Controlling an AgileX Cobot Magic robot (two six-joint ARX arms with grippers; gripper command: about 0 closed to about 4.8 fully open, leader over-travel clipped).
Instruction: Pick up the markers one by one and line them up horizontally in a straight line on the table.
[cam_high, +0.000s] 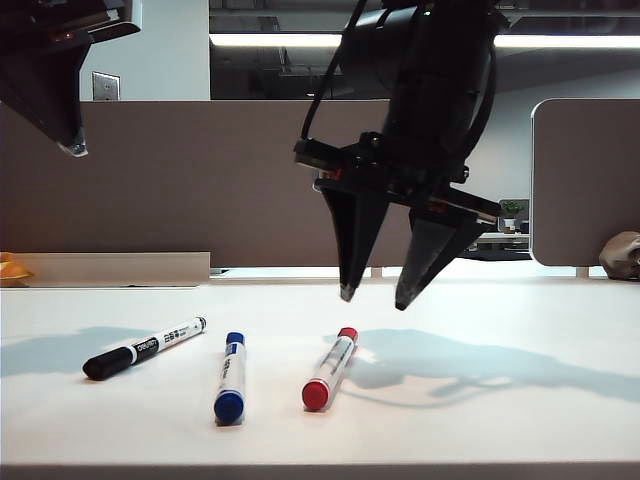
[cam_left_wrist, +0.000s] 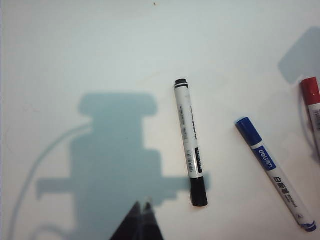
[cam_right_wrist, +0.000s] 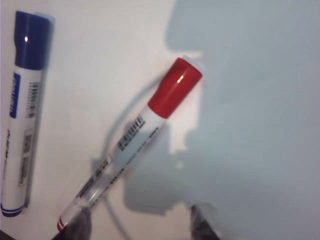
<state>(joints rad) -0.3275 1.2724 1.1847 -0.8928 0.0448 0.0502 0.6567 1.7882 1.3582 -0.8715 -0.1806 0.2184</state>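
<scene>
Grey-brown partition panels (cam_high: 200, 180) stood behind the white bench (cam_high: 520, 430), a rounded panel (cam_high: 585, 180) at right, long ceiling strip lights (cam_high: 275, 40) glowed above, a wall switch plate (cam_high: 106, 86) at upper left, and a small potted plant (cam_high: 511, 211) sat far back.

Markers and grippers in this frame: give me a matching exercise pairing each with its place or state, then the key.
Column one:
1. black marker
2. blue marker
3. red marker
4. right gripper

Column two:
A. lies in the middle of the three
B. open, hanging above the table, just over the red marker
C. leftmost in the exterior view
D. rightmost in the exterior view

Pairs: 1-C, 2-A, 3-D, 4-B
</scene>
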